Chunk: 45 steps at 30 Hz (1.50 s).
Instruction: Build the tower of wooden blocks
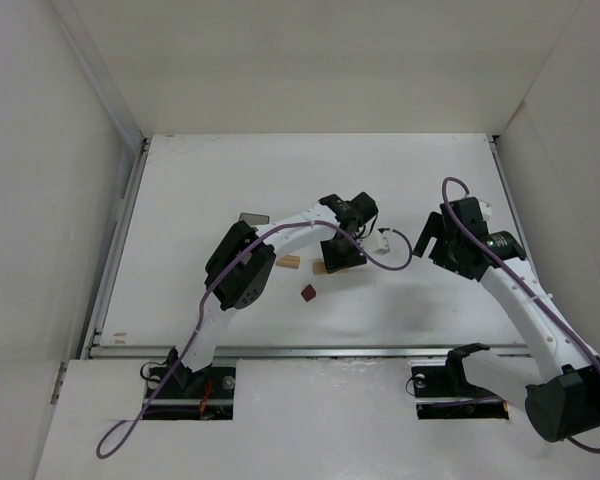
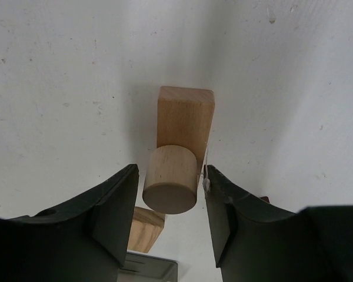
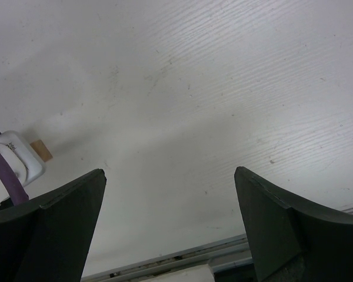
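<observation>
wood block tower [image 2: 177, 138] mid-table: pale wooden cylinder [image 2: 170, 187] upright on tan oblong wooden block [image 2: 185, 108]. left gripper [image 2: 171, 171] parted, slim gaps either side of cylinder. lift straight up, no sideways drift, else cylinder likely topples. right gripper [image 3: 170, 176] wide apart, empty. dark red-brown wooden cube [image 1: 308, 293] nearby.

Readable text: none in any view.
White camera housing: it sits at the left edge of the right wrist view. A short line of small dark print runs across its face, but the print is too small and blurred to read.
Location in the top view: the same white housing shows as a small white piece near the middle of the table, on the left arm's wrist. No print can be resolved on it there.
</observation>
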{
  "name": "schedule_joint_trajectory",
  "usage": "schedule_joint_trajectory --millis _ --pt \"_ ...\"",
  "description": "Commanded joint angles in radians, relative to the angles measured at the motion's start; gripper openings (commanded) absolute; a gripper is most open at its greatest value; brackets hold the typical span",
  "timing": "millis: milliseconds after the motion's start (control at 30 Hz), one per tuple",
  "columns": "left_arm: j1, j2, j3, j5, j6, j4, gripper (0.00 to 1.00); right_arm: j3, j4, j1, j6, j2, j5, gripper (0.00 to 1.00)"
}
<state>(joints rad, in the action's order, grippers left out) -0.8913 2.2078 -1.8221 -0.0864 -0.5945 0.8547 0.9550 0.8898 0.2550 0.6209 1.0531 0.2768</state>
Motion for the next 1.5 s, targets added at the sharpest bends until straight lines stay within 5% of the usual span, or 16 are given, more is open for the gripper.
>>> schedule_joint_trajectory --millis 0,300,500,833,1000,1133,1467 --pt "-0.009 -0.019 -0.048 -0.012 -0.011 0.029 0.45 0.037 -0.028 0.001 -0.007 -0.018 -0.004 0.96" --pt "-0.009 -0.060 -0.057 -0.021 -0.011 0.038 0.47 0.037 -0.028 0.001 -0.007 -0.018 -0.004 0.96" --pt "0.009 -0.190 -0.037 -0.084 0.018 0.027 0.57 0.037 -0.028 0.001 -0.016 -0.018 -0.022 0.96" --pt "0.132 -0.425 0.092 -0.110 -0.065 0.007 0.59 0.028 -0.037 0.001 -0.036 -0.018 -0.053 0.96" --pt "0.264 -0.415 0.234 -0.087 -0.203 0.009 0.59 0.028 -0.046 0.001 -0.046 -0.018 -0.053 0.96" --pt "0.264 -0.415 0.377 -0.050 -0.283 -0.085 0.59 0.028 -0.046 0.001 -0.046 -0.009 -0.062 0.96" --pt "0.255 -0.336 0.460 -0.061 -0.349 -0.167 0.63 0.028 -0.046 0.001 -0.046 -0.008 -0.062 0.96"
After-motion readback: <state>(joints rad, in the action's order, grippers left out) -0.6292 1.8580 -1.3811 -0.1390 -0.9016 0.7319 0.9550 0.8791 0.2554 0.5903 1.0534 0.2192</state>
